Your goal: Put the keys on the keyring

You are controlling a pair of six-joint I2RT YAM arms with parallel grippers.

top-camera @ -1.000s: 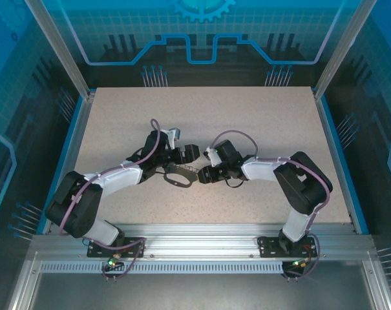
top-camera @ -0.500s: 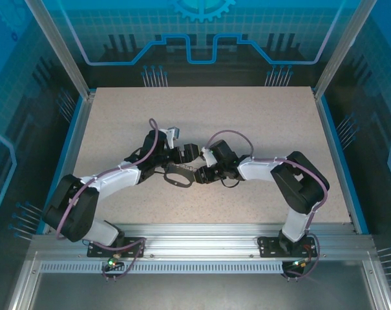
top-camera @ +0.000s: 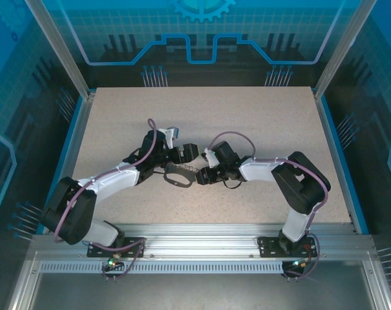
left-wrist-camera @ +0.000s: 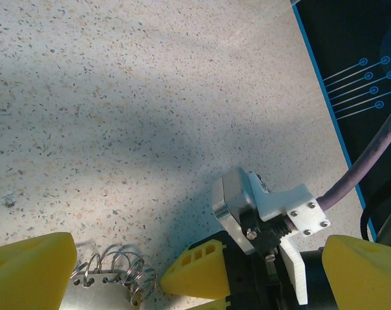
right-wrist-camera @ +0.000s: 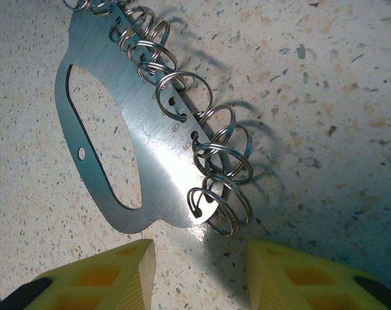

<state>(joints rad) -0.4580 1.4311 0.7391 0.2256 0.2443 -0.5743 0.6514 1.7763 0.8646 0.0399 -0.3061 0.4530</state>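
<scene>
The keyring (right-wrist-camera: 159,171) here is basically a flat metal plate with an oval cutout and a row of split rings (right-wrist-camera: 214,161) along one edge, lying flat on the speckled counter (right-wrist-camera: 324,77) between the two arms. The right gripper (right-wrist-camera: 198,271) sits just off the plate's rounded end, jaws partway apart with nothing in them. The left gripper (left-wrist-camera: 198,258) is spread wide and empty, with the same end of the ring row and a yellow finger of the right gripper showing between its fingers.

A speckled beige table (top-camera: 260,116), edged in blue trim (top-camera: 339,161), sits inside an enclosure of aluminium rails (top-camera: 201,234), with 2 slanted posts (top-camera: 57,48) framing a blue back panel (top-camera: 201,32) printed with a gear.
</scene>
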